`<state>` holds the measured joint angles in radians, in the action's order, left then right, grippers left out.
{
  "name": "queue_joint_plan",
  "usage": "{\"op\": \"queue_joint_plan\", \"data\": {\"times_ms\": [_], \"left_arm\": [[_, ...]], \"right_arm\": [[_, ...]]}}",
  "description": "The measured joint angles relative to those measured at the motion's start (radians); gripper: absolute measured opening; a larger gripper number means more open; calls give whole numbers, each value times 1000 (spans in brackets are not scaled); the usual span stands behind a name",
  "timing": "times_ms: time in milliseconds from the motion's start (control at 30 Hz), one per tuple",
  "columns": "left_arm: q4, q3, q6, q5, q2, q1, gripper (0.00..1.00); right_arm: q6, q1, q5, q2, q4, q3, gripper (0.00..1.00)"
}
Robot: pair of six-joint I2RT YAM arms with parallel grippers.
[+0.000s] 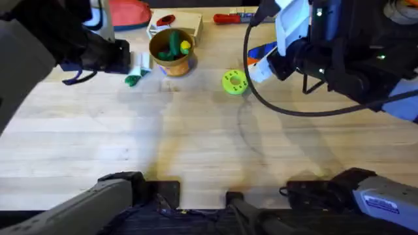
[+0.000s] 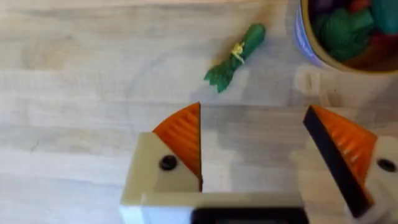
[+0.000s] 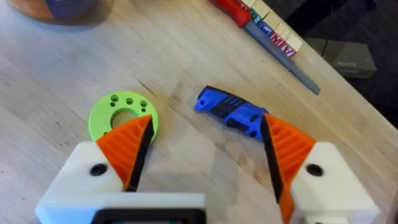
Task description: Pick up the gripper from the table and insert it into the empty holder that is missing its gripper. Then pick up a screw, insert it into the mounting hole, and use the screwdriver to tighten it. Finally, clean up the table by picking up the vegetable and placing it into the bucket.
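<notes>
The dark green vegetable lies on the table just left of the tan bucket, which holds several toy pieces. My left gripper hovers open over the bare wood close to the vegetable, with nothing between its orange pads. The blue utility knife lies flat at the back right. My right gripper is open above the table between the utility knife and the lime disc. The loose gripper, the holder and the screw are out of view.
A lime-green disc with holes sits right of the bucket. A red-handled tool with a long flat blade, a red pouch and a pale wooden box line the far edge. A black cable loops over the table.
</notes>
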<state>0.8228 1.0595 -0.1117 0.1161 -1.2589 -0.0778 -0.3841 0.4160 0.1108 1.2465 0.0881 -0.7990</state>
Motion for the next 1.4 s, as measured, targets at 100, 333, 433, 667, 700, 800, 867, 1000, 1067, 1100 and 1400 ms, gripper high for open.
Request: {"op": "queue_joint_plan", "data": {"times_ms": [100,333,433,667,700,800,867,1000,1067,1100,1400], "left_arm": [[-97,0,-114,-81,-57,-69,986],[-184,0,-349,-177,-243,-173,986],[-201,0,-416,-217,-327,-193,987],[-305,0,-482,-259,-453,-196,990],[-314,0,-485,-260,-462,-196,986],[-319,0,-491,-270,-481,-196,744],[-319,0,-496,-279,-493,-196,610],[-318,2,-500,-325,-504,-195,221],[-313,5,-504,-336,-501,-195,28],[-313,6,-505,-336,-501,-195,19],[-262,5,-492,-331,-359,-195,23]], "right_arm": [[0,0,0,0,12,0,992],[3,0,0,0,25,0,992],[4,0,0,0,25,0,994],[4,0,0,0,25,0,992],[4,0,0,0,25,0,992],[4,0,0,0,25,0,992],[6,0,0,0,25,0,992],[7,0,0,0,25,0,991],[7,0,0,0,25,0,992],[7,0,0,0,25,0,992],[25,0,0,0,53,0,992]]}}
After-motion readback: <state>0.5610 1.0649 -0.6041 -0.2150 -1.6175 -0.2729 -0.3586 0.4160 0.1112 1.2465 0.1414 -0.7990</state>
